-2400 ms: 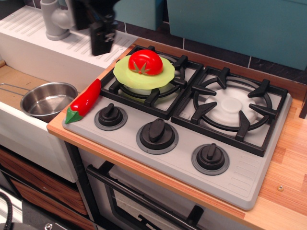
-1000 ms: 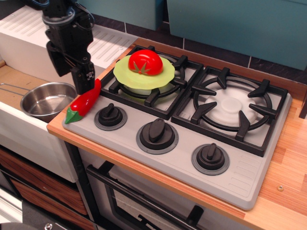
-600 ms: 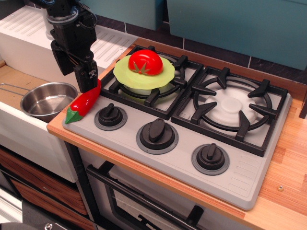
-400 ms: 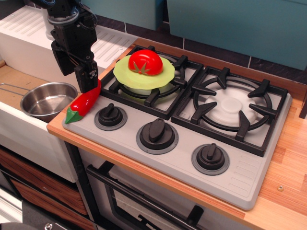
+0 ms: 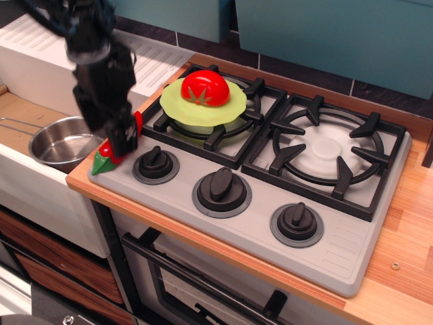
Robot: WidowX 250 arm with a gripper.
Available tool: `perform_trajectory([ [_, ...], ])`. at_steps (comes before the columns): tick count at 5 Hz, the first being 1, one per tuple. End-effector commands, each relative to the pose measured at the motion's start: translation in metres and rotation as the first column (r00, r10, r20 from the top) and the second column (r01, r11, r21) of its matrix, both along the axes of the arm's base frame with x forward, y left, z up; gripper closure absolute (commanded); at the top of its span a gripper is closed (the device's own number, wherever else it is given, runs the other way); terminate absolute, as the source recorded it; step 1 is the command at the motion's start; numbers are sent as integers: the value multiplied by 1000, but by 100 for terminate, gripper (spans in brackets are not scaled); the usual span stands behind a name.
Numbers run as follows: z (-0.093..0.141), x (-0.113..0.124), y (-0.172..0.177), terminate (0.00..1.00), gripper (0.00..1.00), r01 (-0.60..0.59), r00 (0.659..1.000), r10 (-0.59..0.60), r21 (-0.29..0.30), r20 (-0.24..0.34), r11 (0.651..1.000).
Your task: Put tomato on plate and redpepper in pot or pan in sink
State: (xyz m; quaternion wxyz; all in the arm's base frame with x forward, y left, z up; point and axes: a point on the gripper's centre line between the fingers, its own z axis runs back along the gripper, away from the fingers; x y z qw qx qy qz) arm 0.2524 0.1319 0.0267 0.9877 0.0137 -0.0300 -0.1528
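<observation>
- The gripper [image 5: 122, 139] is now lowered over the middle of the redpepper [image 5: 107, 157], where a moment ago it was held higher, by the pepper's upper end.
- Most of the pepper is hidden by it; only the green stem cap and a red patch are seen, at the stove's [image 5: 379, 223] left edge.
- The fingers are not clenched, though the arm is blurred.
- The tomato [image 5: 205, 87] is already set on the plate [image 5: 172, 101].
- The pot [image 5: 57, 143] is left empty in the sink [image 5: 27, 183], so the pepper's transfer is judged the step in hand.

No readable text, labels or numbers anywhere (the stove knobs carry no markings).
</observation>
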Motion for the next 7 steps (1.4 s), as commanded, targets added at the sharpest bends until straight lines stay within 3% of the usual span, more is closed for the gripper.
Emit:
perform_trajectory([
  [1, 7, -2, -8, 0, 0, -13, 995, 11, 21, 97, 1000],
  [5, -1, 9, -9, 0, 0, 20, 992, -18, -13, 128, 1000],
  [6, 1, 10, -8, 0, 100, 14, 993, -12, -15, 114, 1000],
  [7, 6, 10, -7, 0, 100, 22, 995, -20, -18, 100, 1000],
])
